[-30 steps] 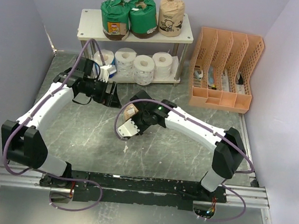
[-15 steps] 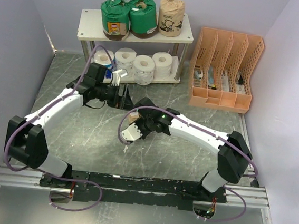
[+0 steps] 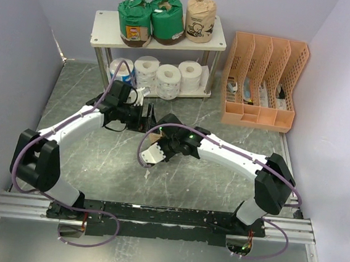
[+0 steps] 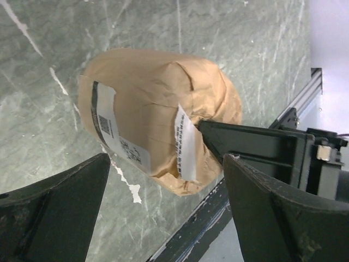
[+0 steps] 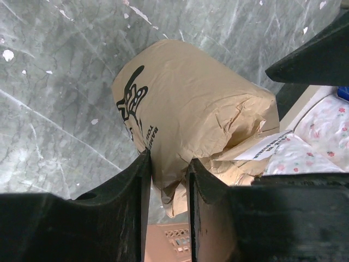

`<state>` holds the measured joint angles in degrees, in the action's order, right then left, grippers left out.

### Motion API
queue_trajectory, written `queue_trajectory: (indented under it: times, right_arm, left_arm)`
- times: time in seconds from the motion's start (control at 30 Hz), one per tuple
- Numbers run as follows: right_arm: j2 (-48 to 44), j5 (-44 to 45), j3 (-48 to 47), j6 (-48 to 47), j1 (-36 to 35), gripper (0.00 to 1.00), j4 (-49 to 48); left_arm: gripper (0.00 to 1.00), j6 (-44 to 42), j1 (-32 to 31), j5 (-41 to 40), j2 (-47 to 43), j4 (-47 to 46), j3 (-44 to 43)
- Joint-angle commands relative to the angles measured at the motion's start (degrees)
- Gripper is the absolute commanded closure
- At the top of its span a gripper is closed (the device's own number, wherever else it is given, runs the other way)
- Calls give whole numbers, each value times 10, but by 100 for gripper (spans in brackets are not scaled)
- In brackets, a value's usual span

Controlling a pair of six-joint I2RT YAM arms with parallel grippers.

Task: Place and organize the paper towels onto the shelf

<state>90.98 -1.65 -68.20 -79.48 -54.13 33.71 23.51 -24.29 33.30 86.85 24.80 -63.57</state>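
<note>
Right wrist view: the right gripper (image 5: 168, 164) has its two black fingers (image 5: 131, 202) almost together. Only a narrow gap is between them, and in it they pinch the crumpled end of the wrapper of a tan-wrapped roll (image 5: 191, 109). This roll carries a black cartoon print on its side and a white label near the pinched end. It lies on its side low over the grey-green marble table (image 5: 49, 109); whether it rests on it or is a little lifted, I cannot tell.

In the left wrist view the left gripper (image 4: 166, 164) is wide apart and holds nothing. It faces the same roll from the other side, and its fingers do not touch the paper.

In the top view both grippers meet in the middle of the table, just before the shelf (image 3: 104, 28). On its upper board stand two green-wrapped rolls (image 3: 134, 19) and a second tan-wrapped roll (image 3: 200, 21). On the lower board stand a blue-and-white roll (image 3: 121, 73) and three white rolls (image 3: 168, 81) in a row. An orange file organizer (image 3: 263, 81) stands to the right of the shelf.
</note>
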Motion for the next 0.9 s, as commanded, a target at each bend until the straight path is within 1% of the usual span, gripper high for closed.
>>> queue_trajectory:
  times: [0.0, 0.27, 0.3, 0.33, 0.4, 0.53, 0.63, 0.67, 0.73, 0.8, 0.83, 0.87]
  right_arm:
    - [-8, -3, -13, 11, -4, 76, -13]
    - [-11, -10, -11, 14, -6, 76, -6]
    - [-12, -10, -10, 14, -7, 76, -5]
    - [-12, -10, -9, 14, -7, 76, -5]
    - [-13, -11, -7, 14, -8, 76, -6]
    - [-14, -10, -3, 14, -8, 76, -8]
    - [-15, -9, -2, 15, -8, 76, -8]
    - [-15, -8, -1, 14, -8, 76, -8]
    - [-15, -7, 0, 13, -8, 76, -11]
    - [-15, -5, 1, 13, -8, 73, -15]
    - [-14, -6, -1, 20, -8, 71, -19]
    - [-12, -7, -7, 31, -8, 66, -25]
  left_arm:
    - [4, 11, -9, -46, 6, -16, 4]
    - [4, 42, -15, -44, 14, -73, 20]
    - [1, 45, -15, -38, 14, -80, 21]
    - [3, 49, -14, -33, 17, -86, 21]
    - [13, 55, -14, -27, 22, -94, 22]
    - [39, 65, -15, -31, 33, -94, 22]
    - [64, 70, -14, -37, 31, -95, 26]
    - [67, 71, -14, -38, 30, -96, 27]
    - [68, 71, -15, -35, 30, -98, 27]
    - [70, 68, -17, -30, 32, -97, 23]
    - [77, 68, -19, -21, 34, -102, 23]
    - [88, 70, -20, -11, 36, -107, 24]
